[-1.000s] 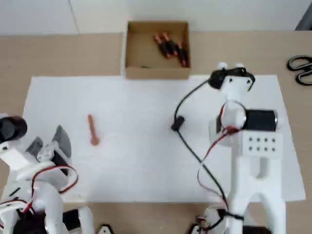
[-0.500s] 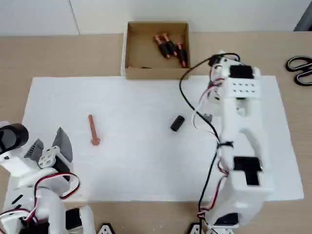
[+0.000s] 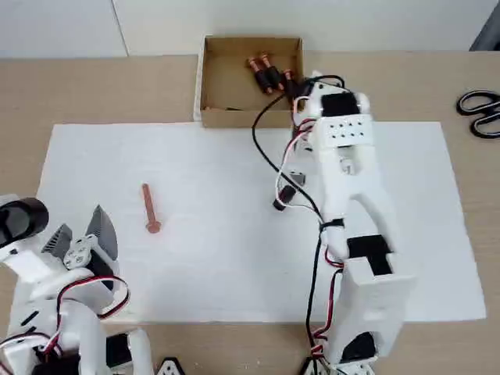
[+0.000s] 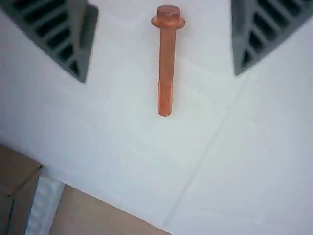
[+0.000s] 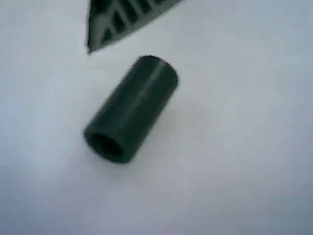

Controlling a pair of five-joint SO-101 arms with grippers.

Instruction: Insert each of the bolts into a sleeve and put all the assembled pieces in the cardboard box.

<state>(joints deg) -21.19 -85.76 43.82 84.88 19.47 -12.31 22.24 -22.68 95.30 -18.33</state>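
The left tool (image 3: 78, 225) hangs wide open and holds nothing, near the left front corner of the white sheet (image 3: 195, 273). How far the right tool (image 3: 294, 181) is open cannot be told; it sits low over the sheet, under its own arm.

One loose bolt (image 4: 166, 63), orange, lies flat on the sheet. Its head points toward the left tool and its shank toward the far edge. It lies a little beyond the tool's two spread fingers (image 4: 63, 34), in line with the gap between them. One loose sleeve (image 5: 129, 107), dark and lying on its side, rests just beside the right tool, well apart from the bolt. Bare sheet separates the two, and both sit well in from the sheet's edges.

One cardboard box (image 3: 199, 78) stands on the bench (image 3: 94, 86), against the sheet's far edge. It holds three assembled pieces (image 3: 266, 72) toward its right wall, one partly behind the right arm. One pair of scissors (image 3: 480, 109) lies at the bench's right edge, off the sheet.
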